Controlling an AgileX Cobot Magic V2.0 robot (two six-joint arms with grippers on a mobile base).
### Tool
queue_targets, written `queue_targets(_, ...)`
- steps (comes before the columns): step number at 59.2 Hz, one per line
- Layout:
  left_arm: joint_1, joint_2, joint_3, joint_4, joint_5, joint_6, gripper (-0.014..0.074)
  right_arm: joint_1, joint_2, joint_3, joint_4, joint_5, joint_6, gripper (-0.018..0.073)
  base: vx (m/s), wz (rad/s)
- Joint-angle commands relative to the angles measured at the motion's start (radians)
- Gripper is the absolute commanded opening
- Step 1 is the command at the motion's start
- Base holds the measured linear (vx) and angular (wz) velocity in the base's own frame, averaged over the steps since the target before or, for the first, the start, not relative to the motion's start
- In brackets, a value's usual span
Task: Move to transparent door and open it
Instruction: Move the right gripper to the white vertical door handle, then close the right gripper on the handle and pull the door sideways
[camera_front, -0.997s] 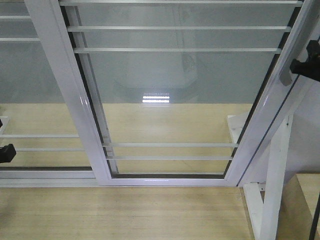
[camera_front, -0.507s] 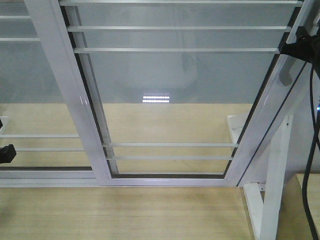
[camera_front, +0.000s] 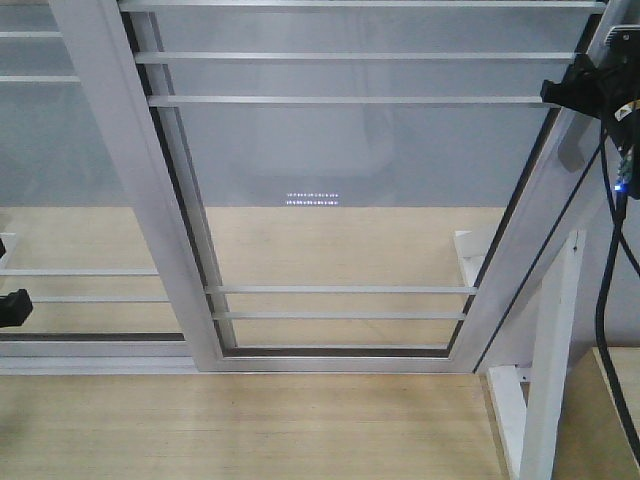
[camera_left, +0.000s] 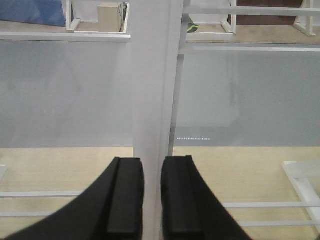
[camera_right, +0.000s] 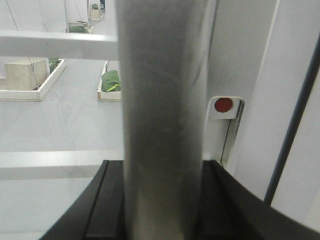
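base at door (camera_front: 360, 190), fills front view | right gripper (camera_front: 580, 90) at 2 o'clock, fingers (camera_right: 107, 210) clamped on handle (camera_right: 162, 115) | left gripper (camera_left: 151, 197) fingers slightly apart, idle at 8 | approach and grasp done; pull left, door looks unopened

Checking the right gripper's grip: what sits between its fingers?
The door's grey pull handle fills the gap between the right gripper fingers. It hides whatever lies directly behind it; a red-dotted lock plate shows beside it.
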Motion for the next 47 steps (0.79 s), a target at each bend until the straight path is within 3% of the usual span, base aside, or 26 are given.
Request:
queue_targets(1,-0.004,0.0,-0.036,-0.007,-0.08,-0.01,0.0277,-0.004,-0.054,-0.034,-0.038,-0.076,0.022,0.0275,0.0,0.0)
queue_targets(12,-0.004,0.0,-0.036,-0.007,-0.085,-0.01,0.0277,-0.004,-0.058,-0.034,-0.053,-0.07,0.066,0.0275,0.0,0.0)
queue_targets(26,-0.004,0.0,-0.036,-0.007,-0.096,-0.01,0.0277,0.01,-0.073,-0.034,-0.143,-0.067,0.102,0.0275,0.0,0.0)
queue_targets(47,-0.004,0.0,-0.036,-0.007,-0.152,-0.01,0.0277,0.123,-0.072,-0.034,-0.141,-0.053,0.079,0.0275,0.0,0.0)
